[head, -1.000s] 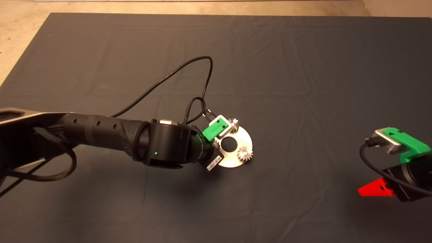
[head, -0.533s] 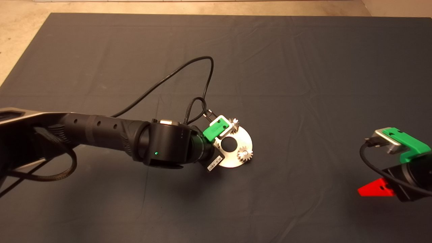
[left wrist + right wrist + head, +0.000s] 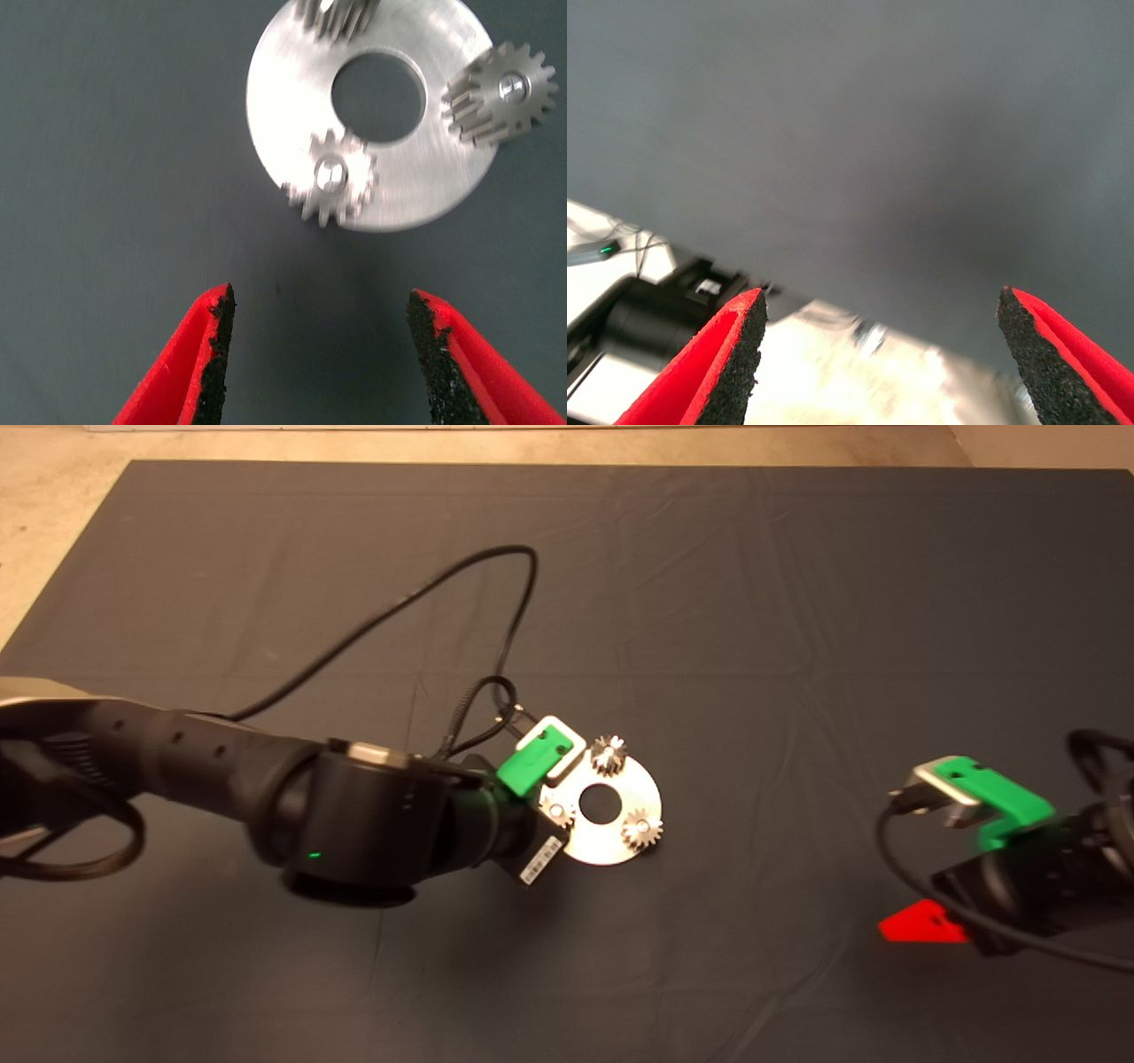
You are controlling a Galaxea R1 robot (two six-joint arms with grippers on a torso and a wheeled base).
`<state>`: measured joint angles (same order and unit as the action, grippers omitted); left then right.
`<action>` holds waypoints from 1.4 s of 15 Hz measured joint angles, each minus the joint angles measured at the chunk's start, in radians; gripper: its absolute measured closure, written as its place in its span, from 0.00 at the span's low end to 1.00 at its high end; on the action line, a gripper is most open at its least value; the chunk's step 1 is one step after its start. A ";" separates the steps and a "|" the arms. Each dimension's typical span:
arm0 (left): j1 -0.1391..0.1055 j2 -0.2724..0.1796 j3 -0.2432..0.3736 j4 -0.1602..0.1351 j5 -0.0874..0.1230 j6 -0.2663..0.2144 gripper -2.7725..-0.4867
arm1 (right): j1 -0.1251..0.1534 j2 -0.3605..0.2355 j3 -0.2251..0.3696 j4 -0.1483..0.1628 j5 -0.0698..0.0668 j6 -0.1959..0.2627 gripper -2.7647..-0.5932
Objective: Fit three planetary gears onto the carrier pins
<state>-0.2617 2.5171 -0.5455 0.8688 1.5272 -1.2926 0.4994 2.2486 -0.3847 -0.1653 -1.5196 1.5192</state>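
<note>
The round silver carrier plate [image 3: 602, 847] lies mid-mat. Three planetary gears sit on its carrier pins: one at the far rim [image 3: 609, 755], one at the right rim [image 3: 641, 830], one at the left rim [image 3: 558, 812]. In the left wrist view the same plate [image 3: 283, 97] shows the gears [image 3: 332, 181] [image 3: 500, 93] [image 3: 337, 13], with bright pin tops [image 3: 330, 173] in their centres. My left gripper [image 3: 321, 301] hangs open and empty just short of the plate, off the nearest gear. My right gripper [image 3: 879, 303] is open and empty over the mat at the right.
The left arm [image 3: 372, 837] reaches in from the left, its black cable [image 3: 443, 593] looping over the mat behind the plate. The right arm's red finger [image 3: 921, 926] shows at the lower right. Pale floor [image 3: 53, 478] borders the mat at the far left.
The left arm has drawn back to the left, off the plate, uncovering the gear at the plate's left rim. The right arm has shifted leftward.
</note>
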 joint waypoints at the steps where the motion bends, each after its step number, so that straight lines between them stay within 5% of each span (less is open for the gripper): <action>1: -0.018 -0.019 0.055 -0.024 0.001 -0.075 0.64 | 0.003 0.075 -0.001 -0.025 -0.003 0.067 0.39; 4: -0.045 -0.043 0.169 -0.117 -0.001 -0.277 0.64 | 0.020 0.193 -0.001 -0.092 -0.008 0.282 0.39; 6: -0.058 -0.052 0.189 -0.145 -0.002 -0.369 0.64 | 0.014 0.228 -0.001 -0.130 -0.013 0.339 0.39; 8: -0.060 -0.062 0.201 -0.164 0.000 -0.396 0.64 | -0.026 0.267 -0.001 -0.179 -0.011 0.342 0.39; 12: -0.060 -0.072 0.211 -0.188 -0.002 -0.427 0.64 | -0.080 0.277 -0.001 -0.229 -0.014 0.343 0.39; 14: -0.041 -0.103 0.215 -0.189 -0.001 -0.434 0.64 | -0.129 0.285 -0.001 -0.276 -0.014 0.344 0.39; 16: 0.025 -0.136 0.215 -0.200 0.000 -0.442 0.64 | -0.243 0.286 -0.001 -0.363 -0.014 0.345 0.39; 17: 0.042 -0.142 0.215 -0.208 0.000 -0.444 0.64 | -0.312 0.287 -0.001 -0.391 -0.013 0.344 0.39; 18: 0.046 -0.147 0.216 -0.208 -0.001 -0.444 0.64 | -0.350 0.287 -0.001 -0.404 -0.012 0.345 0.39; 21: 0.062 -0.155 0.216 -0.208 0.000 -0.447 0.64 | -0.356 0.287 -0.001 -0.445 -0.014 0.344 0.39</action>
<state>-0.1996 2.3621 -0.3294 0.6613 1.5268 -1.7391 0.1432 2.5353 -0.3862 -0.6100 -1.5340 1.8636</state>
